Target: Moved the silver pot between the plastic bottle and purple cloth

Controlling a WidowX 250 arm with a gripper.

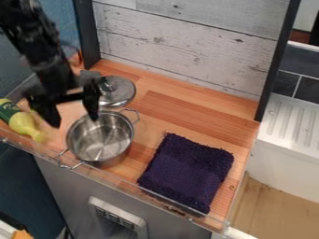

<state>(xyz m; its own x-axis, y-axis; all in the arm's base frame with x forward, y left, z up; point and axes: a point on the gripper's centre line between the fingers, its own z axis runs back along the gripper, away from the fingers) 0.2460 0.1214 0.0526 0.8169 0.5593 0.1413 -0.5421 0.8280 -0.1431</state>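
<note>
The black gripper (74, 119) hangs open above the back left of the pot, its two fingers spread wide. One fingertip is over the pot's back rim, the other off to the left, towards the bottle. The silver pot (103, 139), upright and with two wire handles, stands on the wooden counter. To its left lies the yellow-green plastic bottle (24, 123) with a dark green label. The purple cloth (187, 171) is spread flat to the right of the pot, apart from it.
A silver lid (116, 92) rests behind the pot. A whitewashed wood panel (187, 42) closes off the back, and a low transparent rim (118, 179) runs along the front edge. A white sink (289, 126) adjoins at right.
</note>
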